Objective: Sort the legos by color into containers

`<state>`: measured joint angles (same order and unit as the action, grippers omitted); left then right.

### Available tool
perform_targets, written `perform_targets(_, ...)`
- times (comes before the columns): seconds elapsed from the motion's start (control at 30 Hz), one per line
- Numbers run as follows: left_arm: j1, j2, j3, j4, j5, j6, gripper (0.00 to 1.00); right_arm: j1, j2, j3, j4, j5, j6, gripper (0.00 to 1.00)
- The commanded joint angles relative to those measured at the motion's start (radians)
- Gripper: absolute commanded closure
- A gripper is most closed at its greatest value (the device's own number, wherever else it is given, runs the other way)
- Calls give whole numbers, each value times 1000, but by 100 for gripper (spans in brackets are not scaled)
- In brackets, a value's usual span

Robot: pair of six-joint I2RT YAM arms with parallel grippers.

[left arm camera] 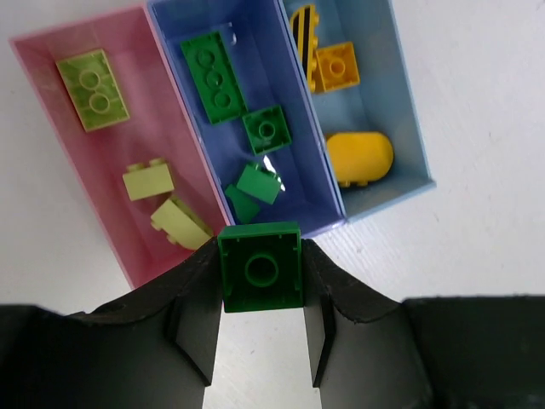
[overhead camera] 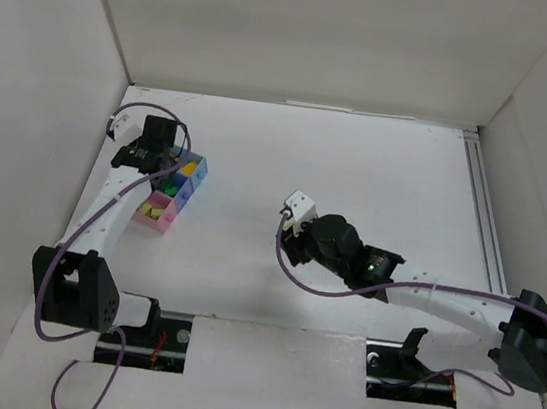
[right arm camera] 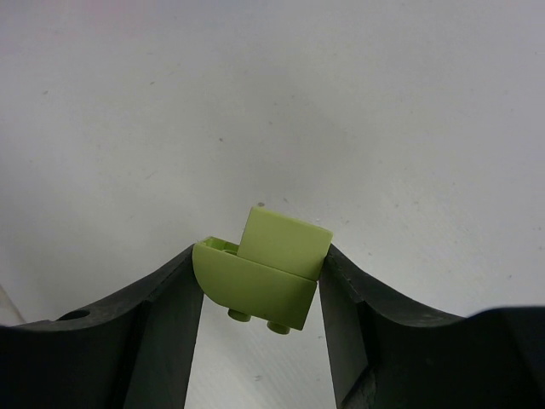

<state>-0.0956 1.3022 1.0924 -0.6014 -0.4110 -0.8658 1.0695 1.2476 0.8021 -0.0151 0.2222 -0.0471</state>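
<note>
I'm holding my left gripper [left arm camera: 260,260] over the near end of the trays [left arm camera: 255,60] by the table's [overhead camera: 379,168] left edge, clamping a dark green brick [left arm camera: 261,273], while my right gripper [right arm camera: 260,256] is reaching mid-table, pinching a pale green brick [right arm camera: 255,285], both bricks showing clearly only on the wrist cameras.

Three trays [left arm camera: 174,111] are being counted ahead of the left gripper [left arm camera: 261,274]. Also being tallied are five dark green bricks [left arm camera: 215,77], four in the darker blue tray [left arm camera: 298,170] and one between that gripper's fingers [left arm camera: 192,294]; four pale yellow-green pieces [left arm camera: 93,89], three in the pink tray [left arm camera: 51,158] and one in the right gripper [right arm camera: 260,285]; and three yellow-orange pieces [left arm camera: 359,158] in the light blue tray [left arm camera: 400,94].
</note>
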Motion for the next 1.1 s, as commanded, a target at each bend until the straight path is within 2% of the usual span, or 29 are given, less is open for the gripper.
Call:
perform_targets(0.0, 26, 38, 50, -5, -81, -35, 85, -46, -51, 5, 60, -47, 15, 72)
perform_targets(0.27, 95, 81, 92, 15, -69, -12, 85, -109, -114, 5, 50, -87, 4, 71)
perform_targets(0.7, 105, 81, 81, 25, -48, -12, 84, -129, -105, 6, 23, -87, 4, 70)
perform_targets(0.8, 105, 103, 90, 34, -28, -2, 82, -129, -105, 6, 23, -87, 4, 70)
perform_targets(0.97, 105, 135, 109, 43, -18, 7, 69, -129, -105, 6, 23, -87, 4, 70)
perform_targets(1.07, 105, 157, 109, 43, -18, 7, 68, -138, -105, 6, 23, -87, 4, 70)
